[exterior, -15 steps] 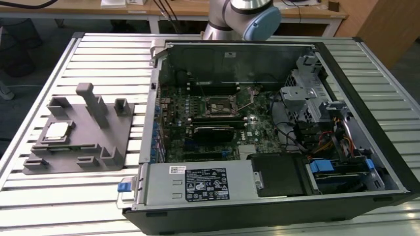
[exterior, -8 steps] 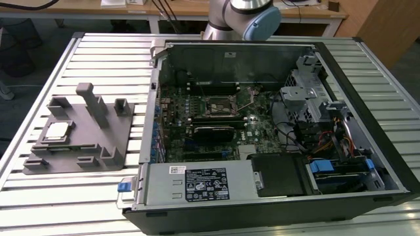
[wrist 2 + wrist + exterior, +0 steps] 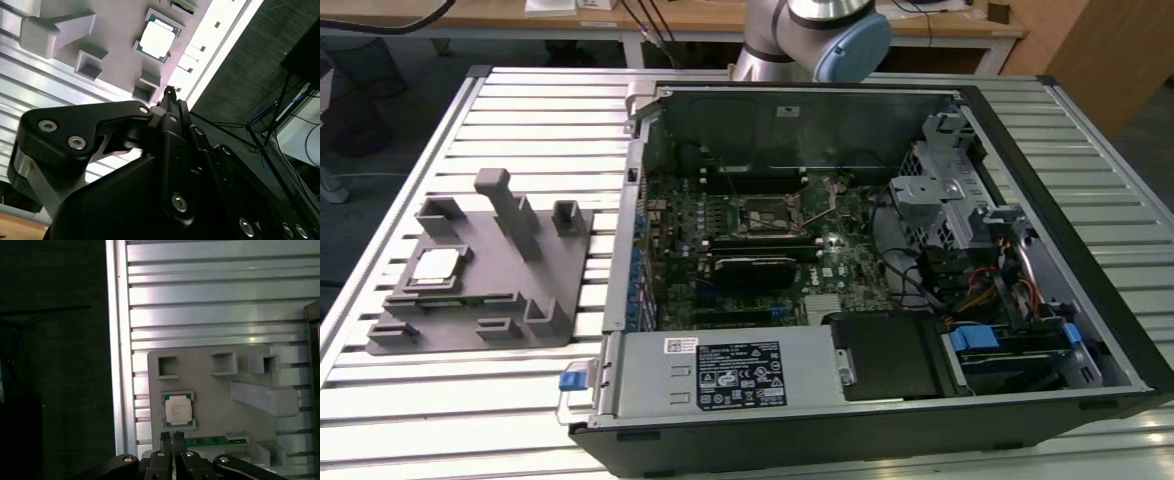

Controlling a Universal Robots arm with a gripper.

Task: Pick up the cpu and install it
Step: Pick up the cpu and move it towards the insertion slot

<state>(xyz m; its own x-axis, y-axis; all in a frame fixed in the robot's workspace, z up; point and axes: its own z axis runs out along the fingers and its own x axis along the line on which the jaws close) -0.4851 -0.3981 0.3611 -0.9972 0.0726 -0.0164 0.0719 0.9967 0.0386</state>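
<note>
In the first wrist view the claw [image 3: 171,436] hangs with its fingers pressed together and nothing between them, clear of the cpu [image 3: 178,409]. The cpu lies flat, shiny side up, in its nest on the grey holder [image 3: 210,390] by the desk's [image 3: 200,290] edge at the exterior view's left. Farther along the desk stands the open computer case [image 3: 881,260] with its socket [image 3: 762,214], so I judge the pick-up is in hand, ungrasped; it calls for fingers spread past the chip's thin edges and squared to them.
</note>
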